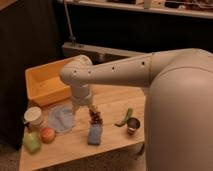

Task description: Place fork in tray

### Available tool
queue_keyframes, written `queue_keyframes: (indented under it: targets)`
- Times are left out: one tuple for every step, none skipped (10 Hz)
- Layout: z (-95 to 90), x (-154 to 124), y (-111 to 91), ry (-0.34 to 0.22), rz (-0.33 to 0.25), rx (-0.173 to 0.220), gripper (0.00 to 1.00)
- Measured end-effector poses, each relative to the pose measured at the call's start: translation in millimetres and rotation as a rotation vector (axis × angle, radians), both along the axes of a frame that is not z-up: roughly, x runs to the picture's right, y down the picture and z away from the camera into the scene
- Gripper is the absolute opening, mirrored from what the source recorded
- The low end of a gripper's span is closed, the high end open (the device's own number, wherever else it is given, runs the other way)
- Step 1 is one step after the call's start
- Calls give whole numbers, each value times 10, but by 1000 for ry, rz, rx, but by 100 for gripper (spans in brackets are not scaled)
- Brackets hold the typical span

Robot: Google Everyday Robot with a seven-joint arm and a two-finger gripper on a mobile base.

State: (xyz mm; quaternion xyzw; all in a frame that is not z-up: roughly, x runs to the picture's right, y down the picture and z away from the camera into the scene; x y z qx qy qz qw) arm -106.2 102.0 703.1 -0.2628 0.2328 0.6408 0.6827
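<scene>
The tray (44,84) is a large yellow-orange bin with raised sides at the back left of the wooden table. My white arm reaches across the table from the right. My gripper (81,107) hangs at its end, just in front of the tray's near right corner and above the edge of a pale blue cloth (61,120). I cannot make out a fork anywhere in this view; the arm may hide it.
A blue sponge (94,134) lies in the front middle with a reddish-brown item (94,115) behind it. A green vegetable (124,117) and a metal cup (133,125) sit at the right. A white jar (34,116), an orange fruit (47,135) and a green fruit (31,143) stand at the front left.
</scene>
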Motion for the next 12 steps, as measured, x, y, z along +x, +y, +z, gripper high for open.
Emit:
queue_keyframes:
  targets:
    - [0, 0, 0, 0, 0, 0, 65]
    - [0, 0, 0, 0, 0, 0, 65]
    - [0, 0, 0, 0, 0, 0, 65]
    - [0, 0, 0, 0, 0, 0, 65]
    - [-6, -7, -7, -1, -1, 2, 65]
    - [-17, -19, -12, -5, -9, 8, 65]
    - [-52, -90, -40, -35, -41, 22, 65]
    - [-75, -194, -60, -62, -66, 32, 65]
    - [-160, -382, -73, -105, -97, 42, 65]
    - [-283, -516, -42, -141, -126, 48, 65]
    - [-447, -650, 59, -183, -163, 54, 65]
    - [-573, -822, 152, -224, -189, 59, 65]
